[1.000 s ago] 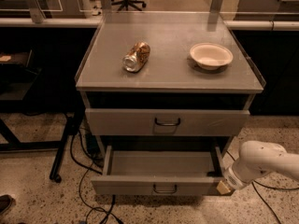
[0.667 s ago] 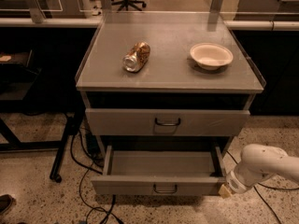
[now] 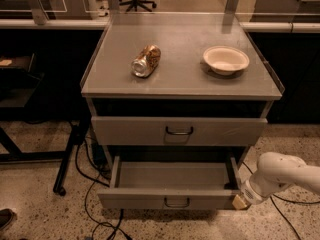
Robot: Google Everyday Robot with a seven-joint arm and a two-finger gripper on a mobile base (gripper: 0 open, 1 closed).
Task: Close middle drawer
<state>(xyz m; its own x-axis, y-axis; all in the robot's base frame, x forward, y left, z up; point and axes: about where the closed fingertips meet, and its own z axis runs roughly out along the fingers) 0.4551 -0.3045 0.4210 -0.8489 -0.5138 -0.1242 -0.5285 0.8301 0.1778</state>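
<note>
Grey metal cabinet [image 3: 100, 134], centre of scene, standing on a speckled floor [image 3: 30, 194].

Top surface [image 3: 180, 81] carries two items, well apart:
- crushed can [image 3: 146, 61], lying on its side, left of centre
- shallow cream bowl [image 3: 226, 59], upright, toward the right edge

Upper drawer [image 3: 220, 131] is pushed in, with a dark wire handle [image 3: 179, 131] at the middle of its front.

The middle drawer [image 3: 135, 200] sits directly below and is pulled well out toward the near side. Its tray shows nothing inside. The front panel is low and wide, with a small dark handle [image 3: 176, 202] at its centre.

White arm [image 3: 282, 174] enters from the right edge, low and near the floor. The hand [image 3: 239, 201] is at the right near corner of the middle drawer's front panel, and its tan tip is touching or just beside that corner — I cannot tell which. The hand is shut; I cannot tell whether it is holding anything. It is not on the drawer handle, which lies well to its left.

Dark cables [image 3: 87, 184] trail on the floor at the cabinet's left and run under the open drawer. A black stand leg [image 3: 66, 166] slants down beside them. An office chair base [image 3: 134, 1] is at the far side, beyond the surface.
</note>
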